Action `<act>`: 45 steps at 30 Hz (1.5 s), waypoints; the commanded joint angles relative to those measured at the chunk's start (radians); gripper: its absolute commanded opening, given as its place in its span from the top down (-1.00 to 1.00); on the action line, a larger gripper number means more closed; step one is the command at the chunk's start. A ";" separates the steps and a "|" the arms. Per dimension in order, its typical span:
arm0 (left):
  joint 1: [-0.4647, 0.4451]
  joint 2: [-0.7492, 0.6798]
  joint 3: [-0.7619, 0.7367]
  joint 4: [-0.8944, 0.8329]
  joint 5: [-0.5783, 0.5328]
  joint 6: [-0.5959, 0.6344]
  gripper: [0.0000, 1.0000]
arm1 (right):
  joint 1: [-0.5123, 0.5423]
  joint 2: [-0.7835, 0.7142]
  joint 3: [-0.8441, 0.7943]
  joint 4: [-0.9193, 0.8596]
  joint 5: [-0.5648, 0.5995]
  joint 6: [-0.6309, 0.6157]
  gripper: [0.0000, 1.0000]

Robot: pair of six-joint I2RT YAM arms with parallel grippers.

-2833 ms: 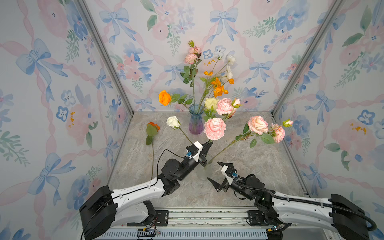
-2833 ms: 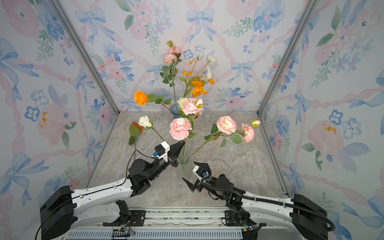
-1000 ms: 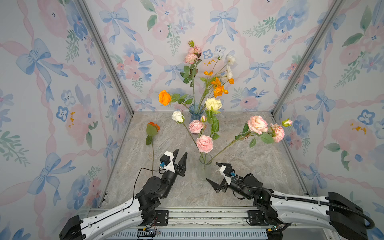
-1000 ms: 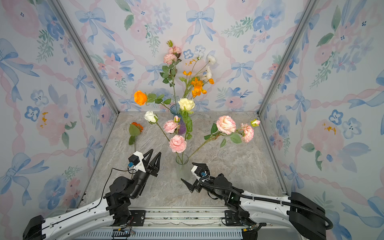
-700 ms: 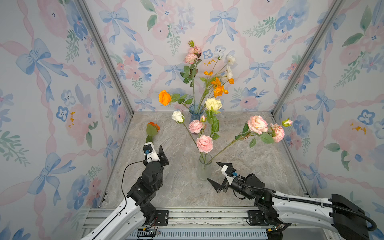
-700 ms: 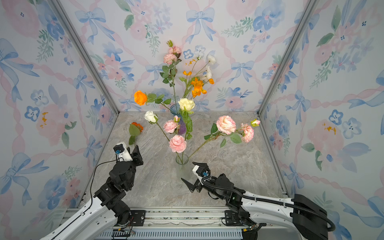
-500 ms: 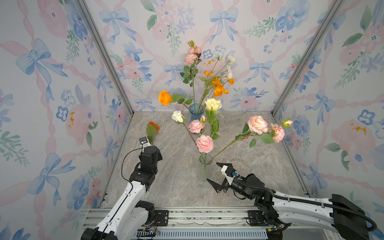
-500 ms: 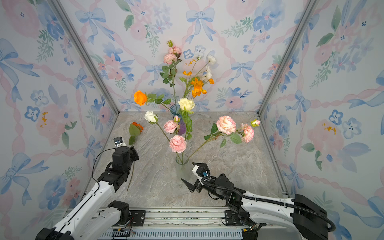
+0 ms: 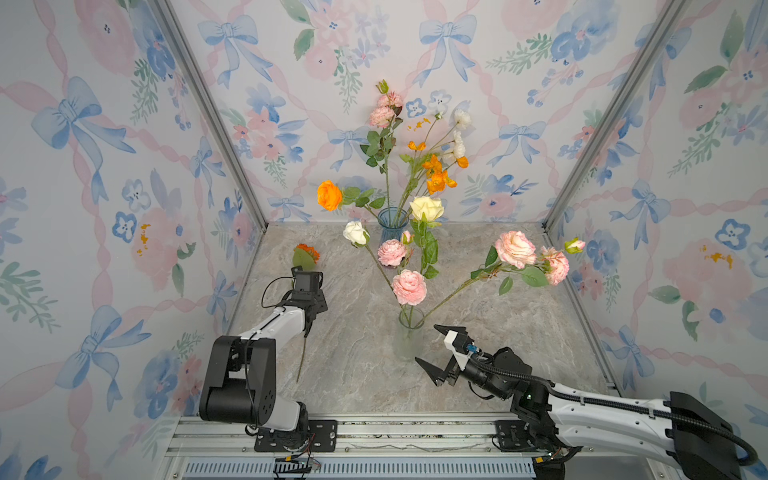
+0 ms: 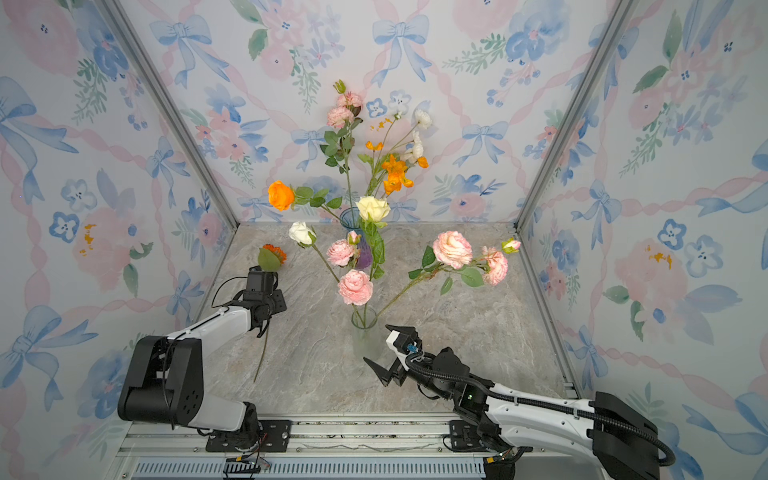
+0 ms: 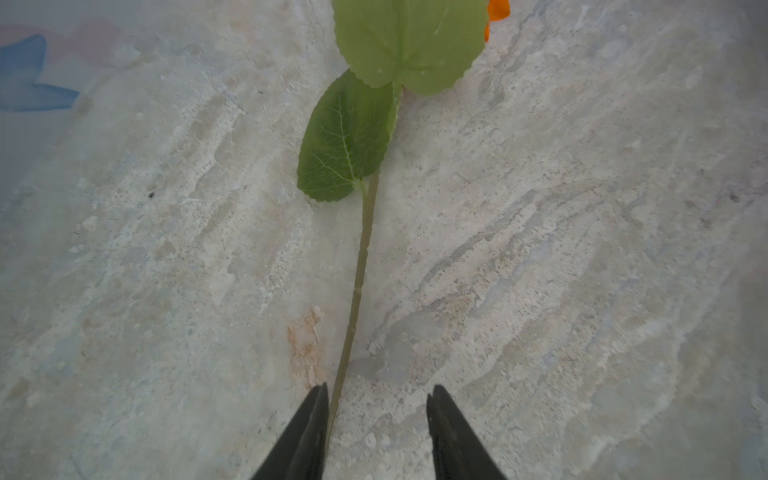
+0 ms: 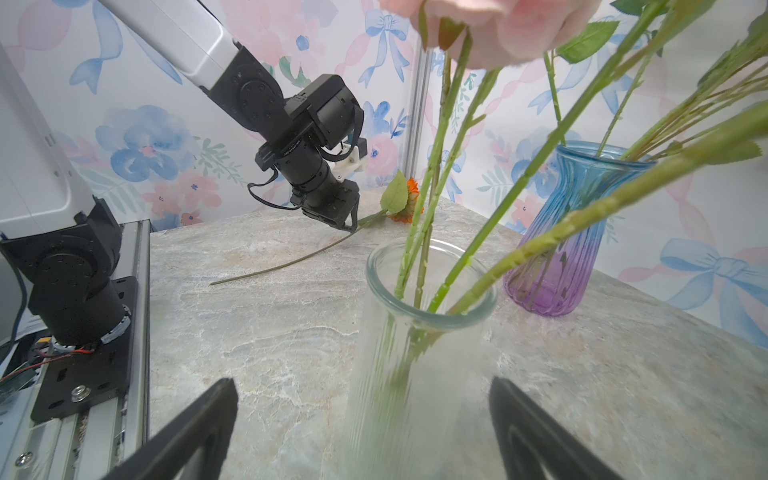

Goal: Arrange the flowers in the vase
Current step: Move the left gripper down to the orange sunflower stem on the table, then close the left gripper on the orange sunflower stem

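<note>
Left arm [image 9: 276, 321] reaches forward along the left side, wrist pitched steeply down. Left gripper [image 11: 377, 392] sits low, jaws partly apart. Right arm [image 9: 582, 409] stretches low toward centre. Right gripper [image 9: 428, 344] is tilted sideways, jaws spread wide.

In the left wrist view, a leaf [image 11: 409, 41] hides most of the orange sunflower [image 11: 498, 9], and the frame edge cuts off the rest.

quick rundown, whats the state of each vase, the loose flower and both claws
loose orange flower, lying on the table, not in a vase
left claw, open, astride that flower's stem, not clamped
right claw, open wide, facing the clear vase
clear vase, upright, holding several stems
blue vase, upright, holding stems
</note>
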State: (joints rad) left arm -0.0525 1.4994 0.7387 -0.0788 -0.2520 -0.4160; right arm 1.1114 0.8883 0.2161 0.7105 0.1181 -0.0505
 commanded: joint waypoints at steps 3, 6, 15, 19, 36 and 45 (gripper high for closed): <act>0.013 0.063 0.016 0.044 0.074 0.040 0.14 | -0.009 0.024 0.028 0.002 -0.028 0.020 -0.94; 0.014 0.088 0.022 0.053 0.083 0.046 0.14 | -0.010 0.032 0.026 0.002 -0.029 0.018 -0.94; 0.025 0.134 0.031 0.070 0.086 0.049 0.17 | -0.007 0.136 0.056 0.022 -0.104 0.019 -0.94; 0.026 0.137 0.027 0.086 0.108 0.051 0.18 | -0.008 0.155 0.069 0.007 -0.110 0.005 -0.94; 0.013 0.023 0.007 0.090 0.040 0.048 0.26 | -0.012 0.131 0.066 -0.009 -0.097 -0.005 -0.94; 0.050 0.059 0.002 0.073 -0.067 0.044 0.19 | -0.013 0.132 0.068 -0.012 -0.098 -0.006 -0.94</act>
State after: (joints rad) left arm -0.0216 1.5093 0.7547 0.0204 -0.2756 -0.3752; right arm 1.1076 1.0195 0.2512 0.7063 0.0292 -0.0525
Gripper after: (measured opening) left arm 0.404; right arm 0.969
